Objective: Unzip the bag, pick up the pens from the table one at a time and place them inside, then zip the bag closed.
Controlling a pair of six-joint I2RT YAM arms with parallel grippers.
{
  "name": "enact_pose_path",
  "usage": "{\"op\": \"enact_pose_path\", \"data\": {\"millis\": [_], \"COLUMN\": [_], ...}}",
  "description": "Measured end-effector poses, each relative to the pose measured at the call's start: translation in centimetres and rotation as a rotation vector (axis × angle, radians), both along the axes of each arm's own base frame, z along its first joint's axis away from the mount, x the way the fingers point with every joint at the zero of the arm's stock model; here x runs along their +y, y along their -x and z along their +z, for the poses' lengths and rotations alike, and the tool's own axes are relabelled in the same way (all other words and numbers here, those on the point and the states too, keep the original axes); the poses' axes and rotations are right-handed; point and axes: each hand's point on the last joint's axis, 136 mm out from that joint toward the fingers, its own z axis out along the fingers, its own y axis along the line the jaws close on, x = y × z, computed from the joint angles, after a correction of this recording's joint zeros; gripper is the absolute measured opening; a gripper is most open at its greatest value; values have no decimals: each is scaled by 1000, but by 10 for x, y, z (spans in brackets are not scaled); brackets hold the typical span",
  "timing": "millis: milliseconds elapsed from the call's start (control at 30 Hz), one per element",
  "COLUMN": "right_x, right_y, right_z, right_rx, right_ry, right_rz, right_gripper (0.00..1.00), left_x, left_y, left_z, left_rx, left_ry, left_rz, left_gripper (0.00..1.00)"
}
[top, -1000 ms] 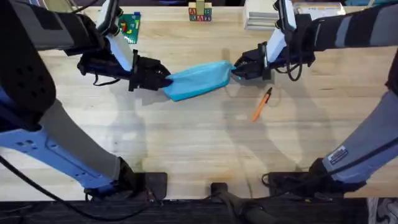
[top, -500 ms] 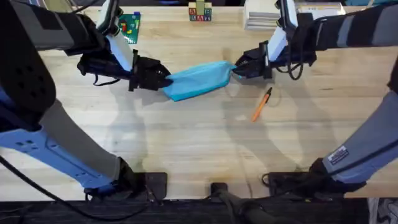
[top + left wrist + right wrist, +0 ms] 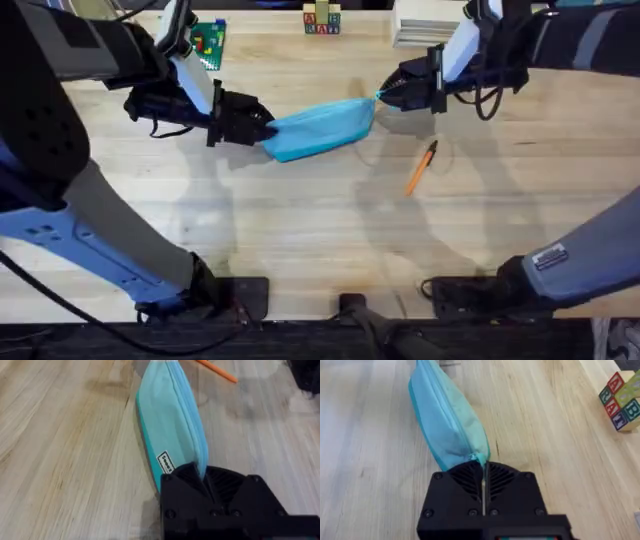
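Soft, light bag (image 3: pixel 320 128), limp fabric; pinched at both ends: left gripper (image 3: pixel 262 128) clamping end, right gripper (image 3: pixel 381 97) closed on zipper end.

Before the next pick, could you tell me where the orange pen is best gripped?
Grip the orange pen at mid-barrel, coming from above with the jaws across its slanted length. It lies flat on the table, apart from the bag, with open space on both sides.

Light blue bag (image 3: pixel 322 128) — orange, black-tipped pen (image 3: pixel 421 166).
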Motion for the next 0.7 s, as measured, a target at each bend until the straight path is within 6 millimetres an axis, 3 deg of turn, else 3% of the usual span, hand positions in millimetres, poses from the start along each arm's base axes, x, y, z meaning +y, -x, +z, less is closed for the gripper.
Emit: {"op": "enact_pose_path", "data": {"millis": [367, 700], "right_x": [3, 20], "right_y": [2, 4], "right_z": [5, 18], "right_rx": [3, -22], "right_ry": [-32, -73], "right_rz": [10, 62], "right_gripper": [30, 31], "left_x": [0, 0], "left_y": [0, 0], "left_z": [0, 0], "left_rx": [0, 0], "left_ry": [0, 0], "left_rz": [0, 0], "left_gripper": [42, 42]}}
